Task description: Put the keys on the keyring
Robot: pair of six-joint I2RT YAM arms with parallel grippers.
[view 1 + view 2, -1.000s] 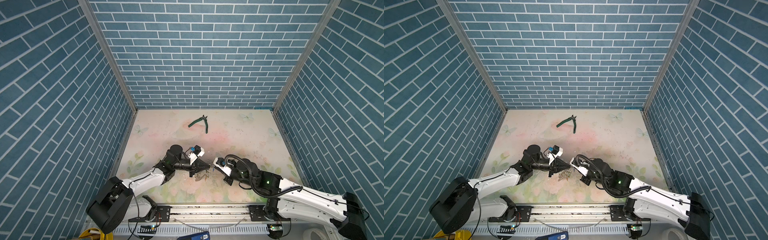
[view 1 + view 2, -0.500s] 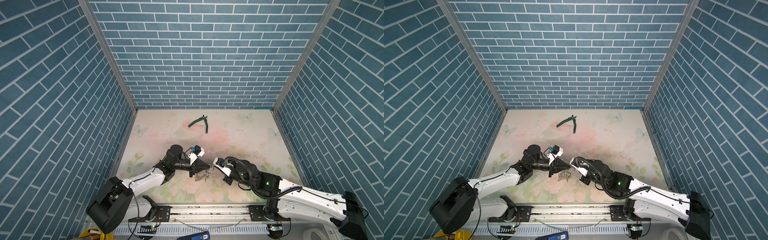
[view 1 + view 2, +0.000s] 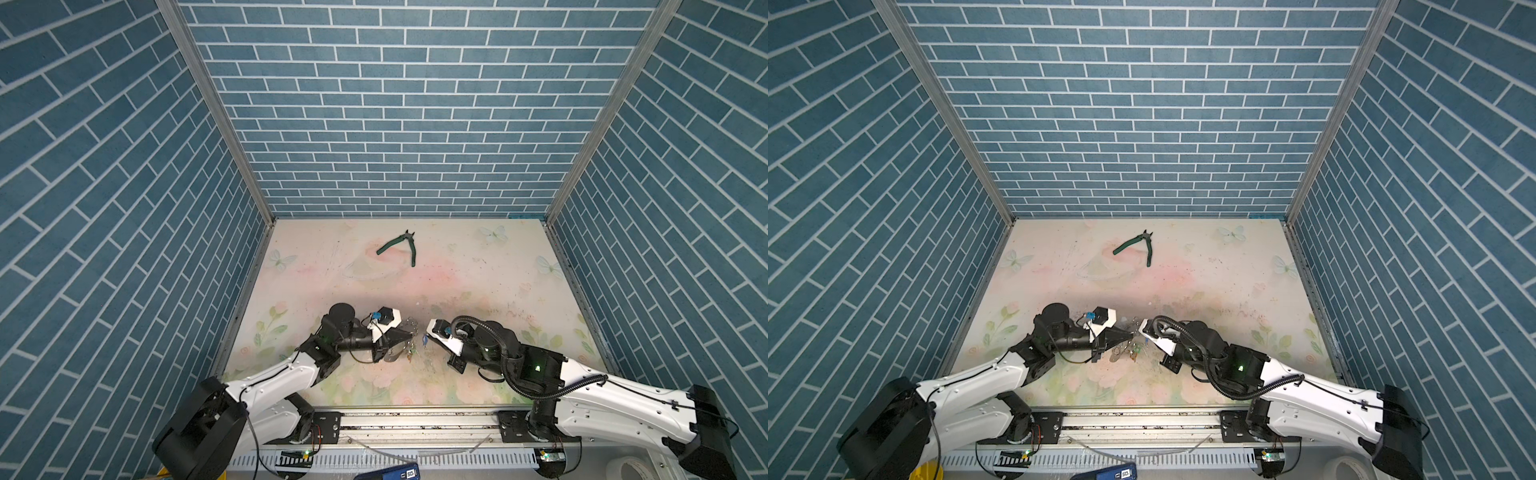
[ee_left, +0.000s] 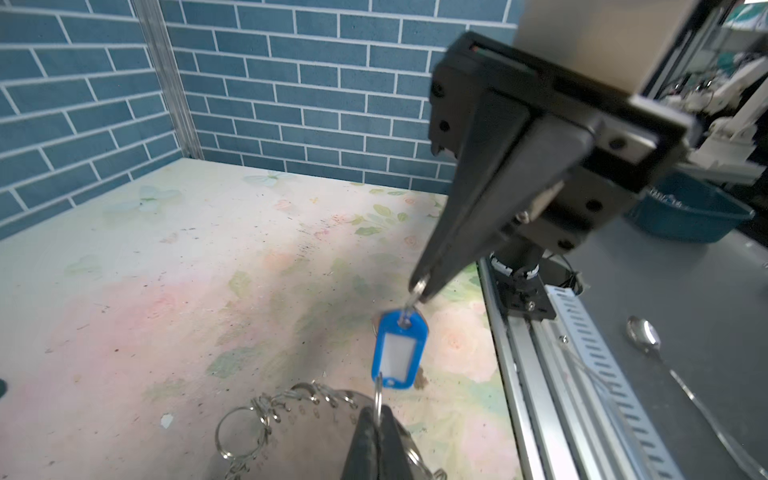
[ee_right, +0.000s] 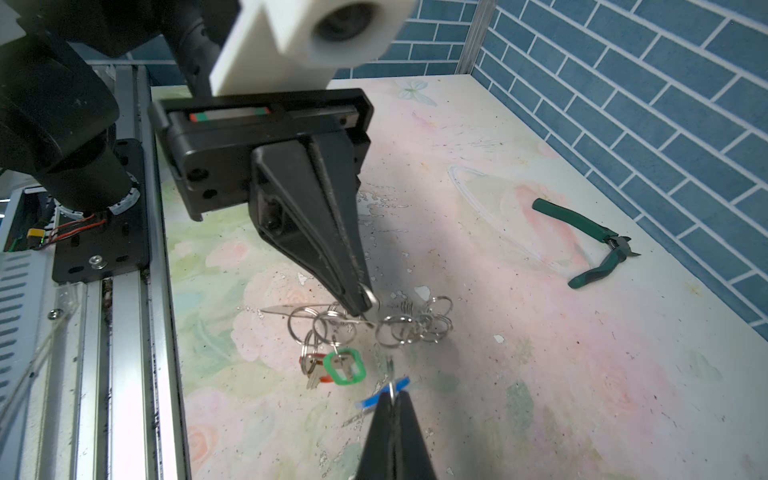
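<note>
I have the left gripper (image 5: 365,300) pinched shut on a small silvery ring (image 4: 377,392) right at the edge of the keyring (image 4: 309,391); in the left wrist view that ring only overlaps the lower end of the blue tag of the keys (image 4: 399,357), though I cannot tell whether it is one of the keyring's own rings; the right gripper (image 4: 419,291) is closed as well, its tips clamped on the silvery metal at the tag's other end, so the keys hang from the right gripper alone, just beside the keyring and clear of the table (image 3: 478,282); the tag faces the left wrist camera with its white label window showing, while the right wrist view catches it edge-on, just past that gripper's own fingertips (image 5: 411,440); the keyring sits directly under the left gripper, its rim crowded with little rings; I cannot tell from any view whether the hoop rests on the table or hangs; a green-tagged key (image 5: 344,366) and a red-tagged key (image 5: 311,365) touch each other just beside the keyring, on the side nearer the right gripper; the green-handled pliers (image 5: 582,223) lie well apart from the keyring, towards the back wall (image 3: 395,124), handles spread; in both top views the two gripper tips nearly meet over the keyring.
</note>
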